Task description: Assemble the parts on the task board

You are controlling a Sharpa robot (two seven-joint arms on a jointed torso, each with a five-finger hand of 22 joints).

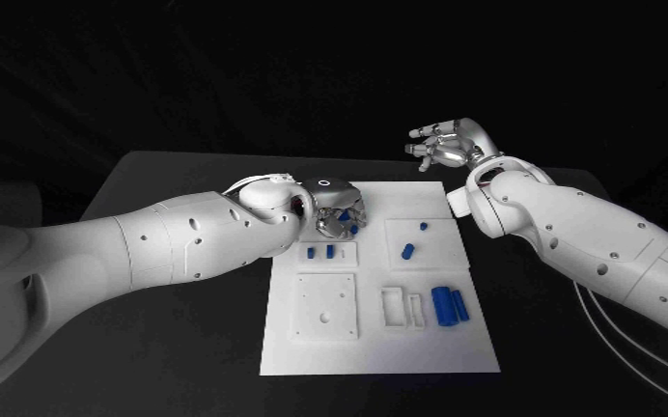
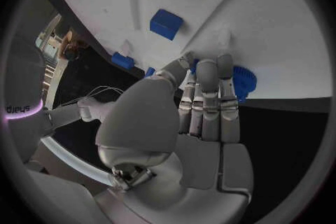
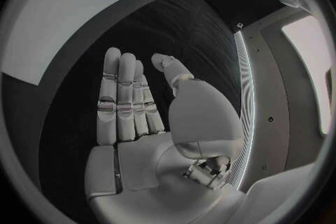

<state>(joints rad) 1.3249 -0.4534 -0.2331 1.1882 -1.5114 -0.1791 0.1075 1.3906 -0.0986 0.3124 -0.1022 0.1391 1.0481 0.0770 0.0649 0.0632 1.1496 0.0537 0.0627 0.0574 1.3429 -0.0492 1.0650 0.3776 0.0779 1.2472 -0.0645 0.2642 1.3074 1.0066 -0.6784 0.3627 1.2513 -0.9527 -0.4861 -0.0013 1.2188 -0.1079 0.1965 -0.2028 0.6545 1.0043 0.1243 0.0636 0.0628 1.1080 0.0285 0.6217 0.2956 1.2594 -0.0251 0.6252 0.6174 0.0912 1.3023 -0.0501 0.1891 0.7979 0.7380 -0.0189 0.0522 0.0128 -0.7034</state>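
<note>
Centrally, the white task board (image 1: 375, 340) lies on the black table (image 1: 167, 185). At its far left part the left hand (image 1: 334, 214) presses down, fingers together on a blue gear (image 2: 241, 81); whether it grips it cannot be told. Beyond the board's far right corner, the right hand (image 1: 446, 145) hangs released, holding nothing. Small blue parts (image 1: 448, 305) rest near right.

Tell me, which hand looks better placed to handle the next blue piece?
Probably the left hand: it is down on the task board with its fingers at a blue gear. The right hand hovers open, off the board's far edge.
</note>
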